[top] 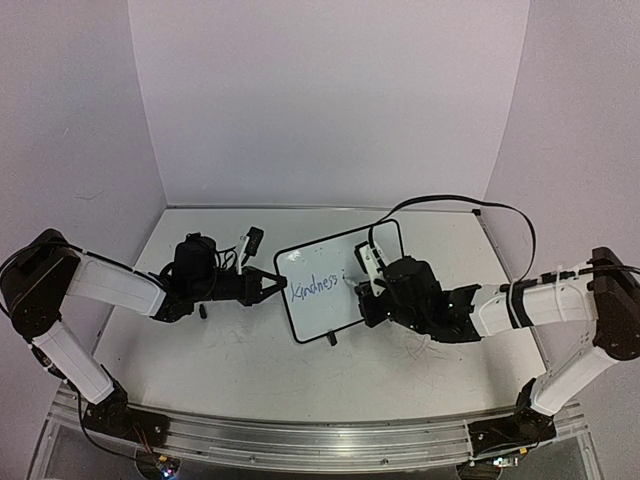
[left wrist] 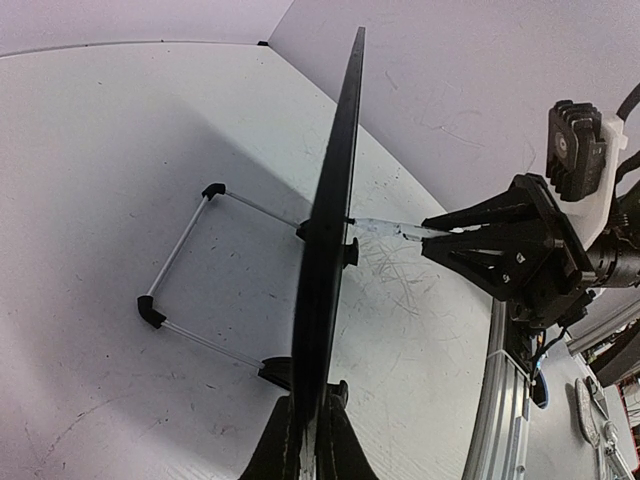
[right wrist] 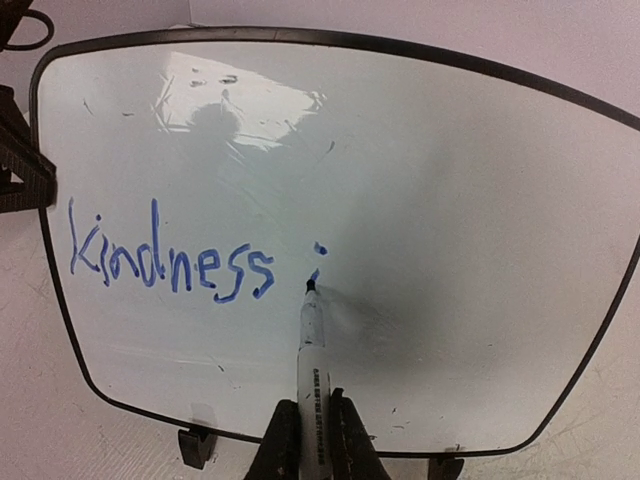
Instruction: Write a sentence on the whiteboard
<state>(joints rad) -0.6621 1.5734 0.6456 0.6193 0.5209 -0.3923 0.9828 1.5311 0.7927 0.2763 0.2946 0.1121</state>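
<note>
Small black-framed white whiteboard [top: 335, 255] standing, table centre. Left gripper [left wrist: 310, 432] clamped on its left edge. Right gripper [right wrist: 310, 438] clamped on slim white marker [right wrist: 310, 340], tip on board. Blue handwritten sentence [right wrist: 170, 262] reads "Kindness i". Board likely light, stiff, tippy: hold frame edge, press gently.

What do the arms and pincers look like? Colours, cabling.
The left arm and right arm have white link shells, black joints and black wrist housings. The left pincer and right pincer are black with tapered fingers. A thin black cable loops to the right arm.
</note>
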